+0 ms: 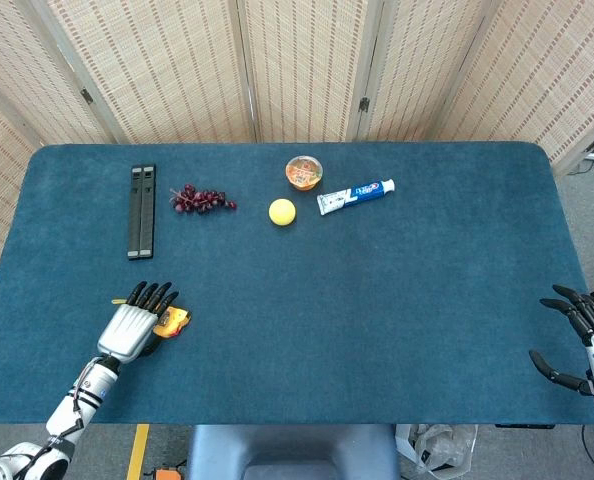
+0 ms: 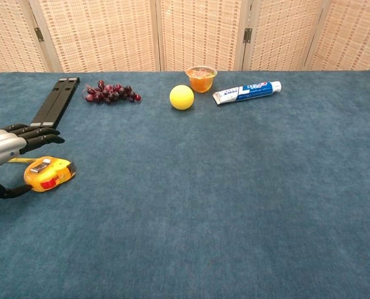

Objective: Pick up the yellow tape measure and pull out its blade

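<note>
The bench (image 1: 377,300) wears a matt blue cloth with a short, carpet-like nap. The tape measure (image 2: 47,174) has a glossy yellow plastic case with a small metal clip. The left hand (image 1: 129,330) shows a smooth silvery back and black fingers (image 2: 35,132). The toothpaste tube (image 2: 247,91) looks shiny; the screen (image 1: 177,70) behind looks woven.

Left hand (image 2: 3,148) cropped by chest view's edge, covering part of tape measure (image 1: 171,321) from above; right hand (image 1: 589,337) wholly outside that view.
</note>
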